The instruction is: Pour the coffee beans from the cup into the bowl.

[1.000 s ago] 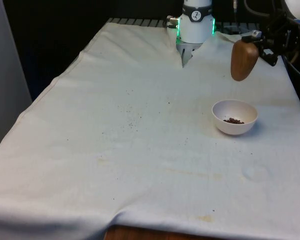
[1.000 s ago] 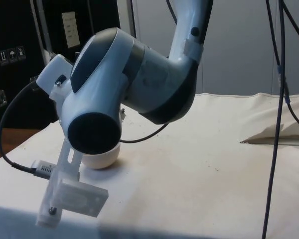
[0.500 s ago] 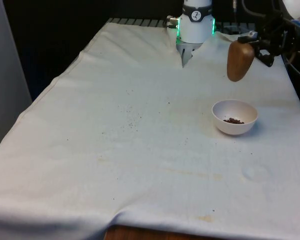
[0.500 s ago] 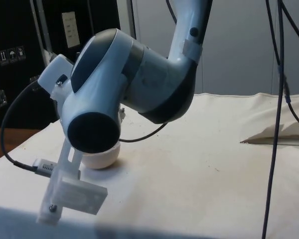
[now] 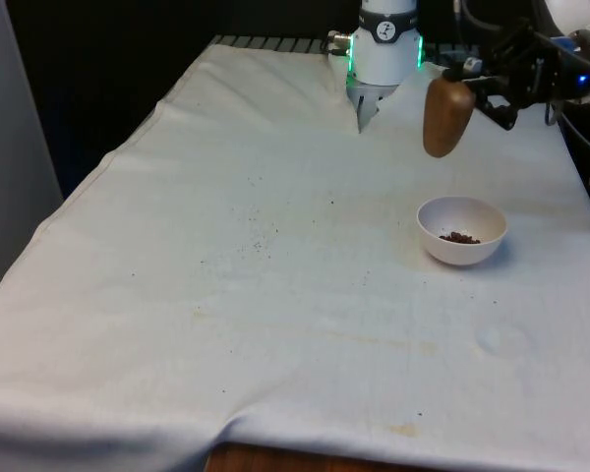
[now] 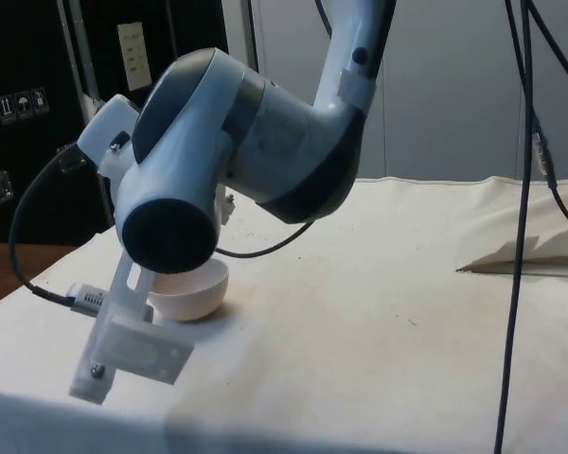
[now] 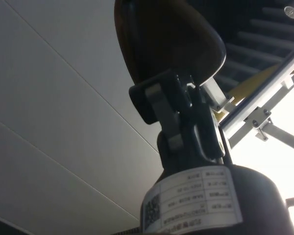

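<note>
Arm reaches in from the front view's right, its wrist turned so the gripper points sideways toward the front view's left. We see its black fingers clamped on the brown wooden cup, which hangs in the air, mouth down and slightly tilted. The cup sits above and a little to the front view's left of the white bowl, well clear of it. The bowl rests on the white cloth with a few coffee beans inside. In the side view the bowl shows just behind the bent wrist
</note>
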